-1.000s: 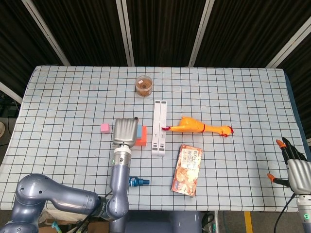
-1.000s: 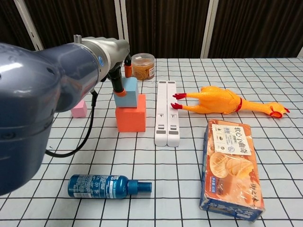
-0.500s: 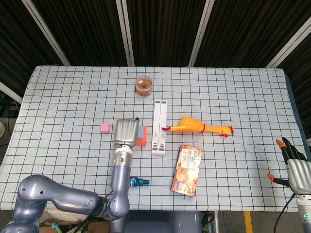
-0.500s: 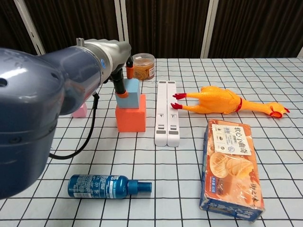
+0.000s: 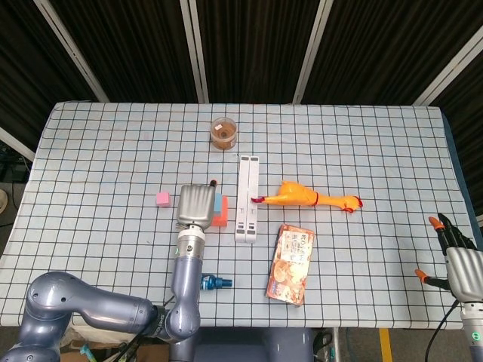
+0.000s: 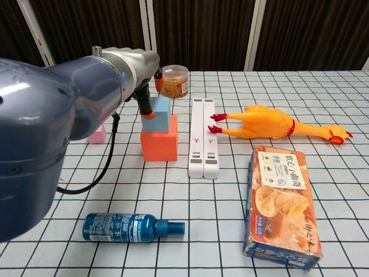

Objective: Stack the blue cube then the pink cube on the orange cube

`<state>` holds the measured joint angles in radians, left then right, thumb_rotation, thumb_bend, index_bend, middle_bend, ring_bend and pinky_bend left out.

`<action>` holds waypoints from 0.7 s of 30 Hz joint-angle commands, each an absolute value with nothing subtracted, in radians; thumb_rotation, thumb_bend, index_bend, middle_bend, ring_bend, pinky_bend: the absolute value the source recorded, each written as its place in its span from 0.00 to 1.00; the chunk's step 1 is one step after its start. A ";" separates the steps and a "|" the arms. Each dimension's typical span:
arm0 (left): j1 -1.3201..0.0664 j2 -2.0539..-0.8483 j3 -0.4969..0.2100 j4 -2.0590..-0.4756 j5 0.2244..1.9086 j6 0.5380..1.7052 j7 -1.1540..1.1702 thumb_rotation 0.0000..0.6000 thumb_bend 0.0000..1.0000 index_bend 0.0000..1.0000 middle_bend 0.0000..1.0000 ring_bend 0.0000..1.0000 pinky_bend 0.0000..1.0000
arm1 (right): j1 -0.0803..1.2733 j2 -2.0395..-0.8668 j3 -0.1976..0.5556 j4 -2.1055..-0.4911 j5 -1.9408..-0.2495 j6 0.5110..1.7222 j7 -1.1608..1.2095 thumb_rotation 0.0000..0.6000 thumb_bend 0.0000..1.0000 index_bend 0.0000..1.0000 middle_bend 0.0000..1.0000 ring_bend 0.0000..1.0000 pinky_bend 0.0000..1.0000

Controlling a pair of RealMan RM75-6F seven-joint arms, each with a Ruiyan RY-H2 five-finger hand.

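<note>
Against left hand [image 6: 147,95], seemingly: blue cube [image 6: 161,112].

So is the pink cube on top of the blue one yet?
No, the pink cube sits on the table, apart from the blue cube resting on the orange cube.

A jar [image 5: 223,133] sits toward the desk's [image 5: 106,143] far edge; a white strip [image 5: 247,197], rubber chicken [image 5: 306,198], snack box [image 5: 290,253] and blue bottle [image 6: 131,227] lie nearer the front edge.

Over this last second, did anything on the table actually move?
Barely. The left robot hand stayed practically still, its orange-tipped fingers staying at the blue cube, which sits on the orange cube. The pink cube, bottle and right robot hand stayed put.
</note>
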<state>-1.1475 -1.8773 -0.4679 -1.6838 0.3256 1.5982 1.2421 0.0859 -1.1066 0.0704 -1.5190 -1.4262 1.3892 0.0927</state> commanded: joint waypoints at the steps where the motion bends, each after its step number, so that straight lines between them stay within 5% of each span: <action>1: -1.146 -1.874 -0.468 -1.689 0.321 1.596 1.247 1.00 0.34 0.26 0.92 0.73 0.73 | 0.086 -1.105 0.070 -1.521 -1.425 1.388 0.092 1.00 0.04 0.10 0.05 0.15 0.25; 9: -1.136 -1.828 -0.469 -1.782 0.327 1.649 1.285 1.00 0.34 0.25 0.91 0.73 0.73 | 0.086 -1.106 0.072 -1.518 -1.422 1.388 0.092 1.00 0.04 0.10 0.05 0.15 0.25; 15: -1.084 -1.688 -0.473 -1.993 0.367 1.733 1.304 1.00 0.34 0.25 0.91 0.72 0.73 | 0.086 -1.107 0.072 -1.521 -1.426 1.393 0.086 1.00 0.04 0.10 0.05 0.15 0.25; 21: -0.979 -1.526 -0.401 -2.129 0.426 1.699 1.231 1.00 0.34 0.26 0.91 0.73 0.73 | 0.085 -1.106 0.070 -1.534 -1.431 1.398 0.073 1.00 0.04 0.10 0.05 0.15 0.25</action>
